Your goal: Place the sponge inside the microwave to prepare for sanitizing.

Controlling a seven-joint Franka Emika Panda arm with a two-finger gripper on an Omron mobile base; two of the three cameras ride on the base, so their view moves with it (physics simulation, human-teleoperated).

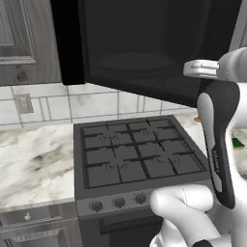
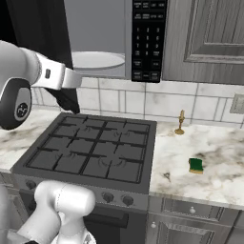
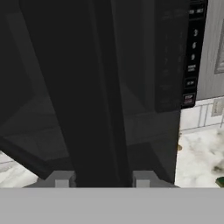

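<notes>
The microwave (image 2: 114,43) hangs above the stove with its door (image 2: 33,43) swung out to the left, baring the grey inside and the white turntable plate (image 2: 95,60). My gripper (image 3: 101,179) is shut on the door's dark outer edge (image 3: 100,109), which runs up between the two fingertips. From the right base view the hand (image 2: 69,102) sits at the door's lower corner. The sponge (image 2: 195,165), yellow with a green top, lies flat on the marble counter right of the stove, well away from the gripper. It also peeks out behind my arm (image 1: 236,142) and at the hand view's lower right (image 3: 220,180).
A black gas stove (image 2: 90,150) with grates sits directly under the microwave. A slim brass stand (image 2: 179,123) is on the counter by the wall, behind the sponge. Grey cabinets (image 2: 209,38) flank the microwave. My own forearm (image 1: 217,140) rises at the stove's right.
</notes>
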